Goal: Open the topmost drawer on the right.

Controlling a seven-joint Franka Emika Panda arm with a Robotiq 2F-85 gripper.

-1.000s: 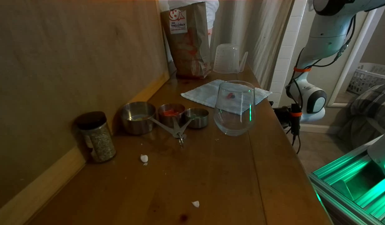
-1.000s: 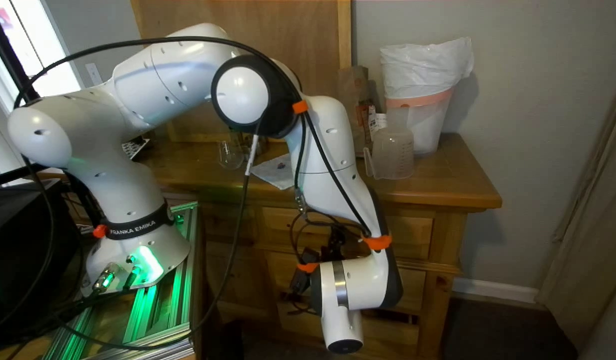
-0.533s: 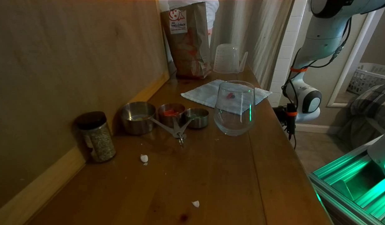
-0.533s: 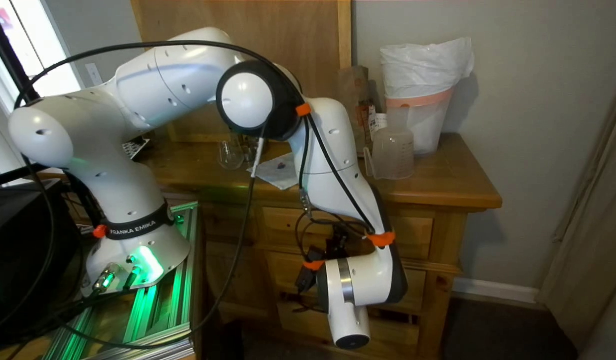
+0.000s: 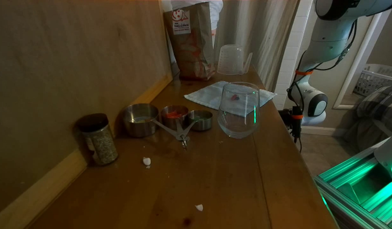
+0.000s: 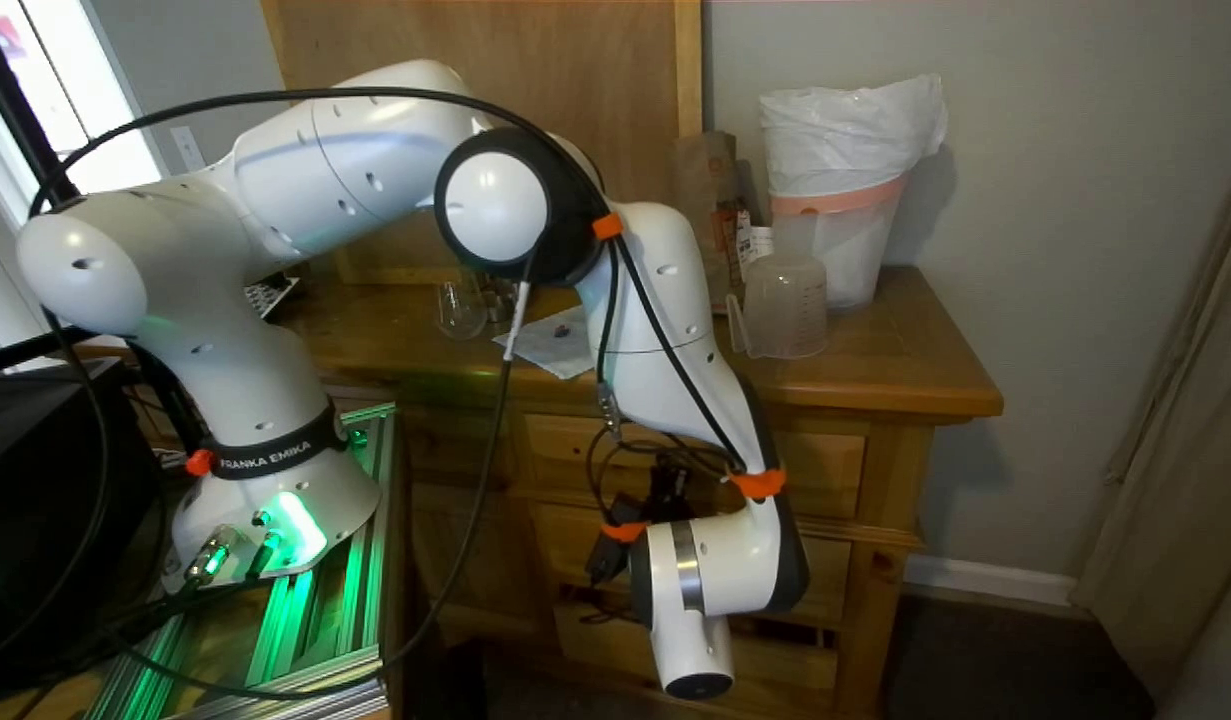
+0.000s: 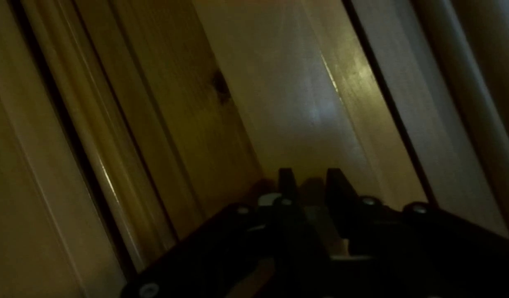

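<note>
Barely shifted in the last half-second: poised with gripper point(image 7: 311, 174) at the seemingly closed top drawer point(image 7: 295, 91), below the front edge of the table point(image 6: 875, 390). Narrow at the jaws; cannot tell if holding. Likely aligning, not yet pulling.

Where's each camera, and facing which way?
An exterior view: above the dresser top, looking along it toward the paper bag; arm at picture right.
An exterior view: out front, facing the drawers; arm from base to wrist.
Wrist view: on the wrist, facing wooden panels; tool at bottom.
Both exterior views show the glass and cloth.
</note>
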